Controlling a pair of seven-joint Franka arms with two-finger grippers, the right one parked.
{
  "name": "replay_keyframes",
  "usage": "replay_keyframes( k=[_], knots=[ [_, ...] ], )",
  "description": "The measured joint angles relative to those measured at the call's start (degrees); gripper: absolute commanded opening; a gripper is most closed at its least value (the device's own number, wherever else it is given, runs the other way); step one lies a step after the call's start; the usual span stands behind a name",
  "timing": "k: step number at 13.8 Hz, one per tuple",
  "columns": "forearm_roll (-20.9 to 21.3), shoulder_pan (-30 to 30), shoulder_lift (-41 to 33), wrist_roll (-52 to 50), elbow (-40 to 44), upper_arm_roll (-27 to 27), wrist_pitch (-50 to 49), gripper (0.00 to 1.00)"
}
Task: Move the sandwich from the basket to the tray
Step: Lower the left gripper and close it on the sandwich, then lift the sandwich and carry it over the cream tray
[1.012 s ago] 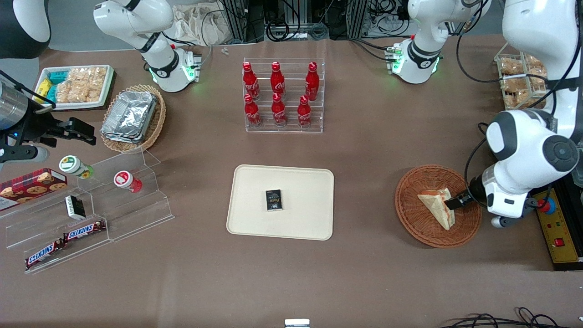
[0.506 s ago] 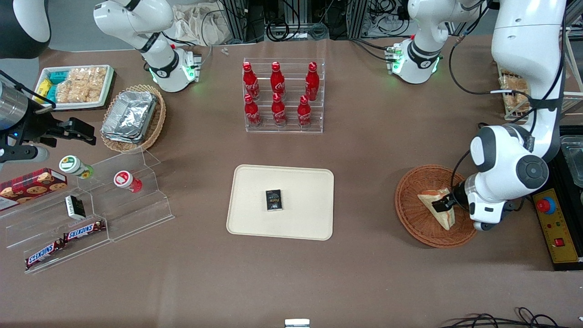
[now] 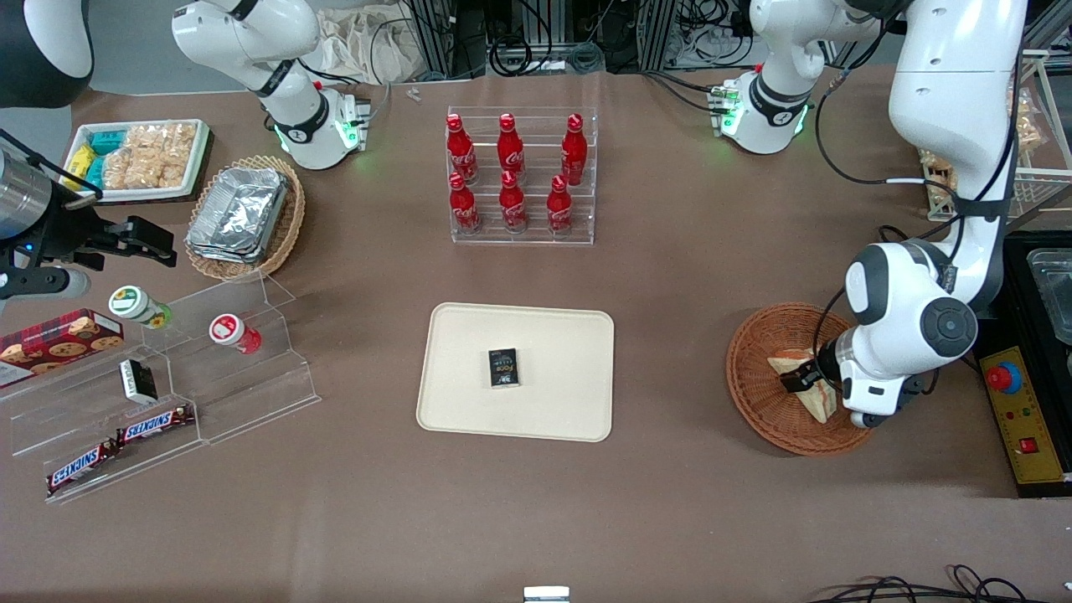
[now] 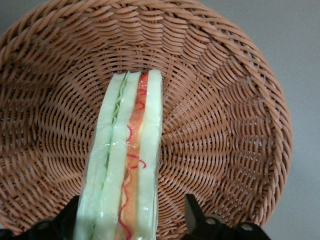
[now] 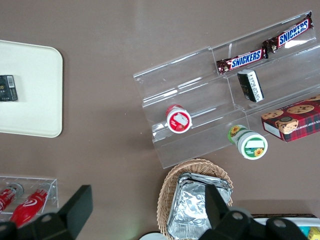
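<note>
The left arm's gripper is down inside the basket, which sits on the brown bench toward the working arm's end. Its fingers stand apart, one on each side of the sandwich, close to the bread but not pressing it as far as I can see, so nothing is held yet. The sandwich rests on the basket's woven bottom, standing on edge in clear wrap, its green and pink-orange layers showing at the cut face. In the front view only parts of it show around the gripper.

The tray lies flat in the middle of the bench, well apart from the basket, with a small dark packet on it. Farther from the front camera than the tray stands a clear rack of red bottles.
</note>
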Motion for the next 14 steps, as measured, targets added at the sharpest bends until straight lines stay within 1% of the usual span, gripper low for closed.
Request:
replay_keyframes(
  k=[1, 5, 7, 10, 12, 14],
  knots=[
    [0.0, -0.17, 0.08, 0.0, 0.0, 0.0, 0.04, 0.0],
    [0.0, -0.69, 0.02, 0.0, 0.3, 0.0, 0.15, 0.0],
    [0.0, -0.78, -0.7, 0.0, 1.8, -0.01, -1.74, 0.0],
    [0.0, -1.28, -3.51, 0.0, 9.17, -0.07, -14.4, 0.0],
    [0.0, -1.89, -5.04, 0.12, 16.61, -0.98, -23.72, 0.0],
    [-0.01, -4.32, -5.59, 0.15, 23.84, -2.58, -30.51, 0.0]
  ],
)
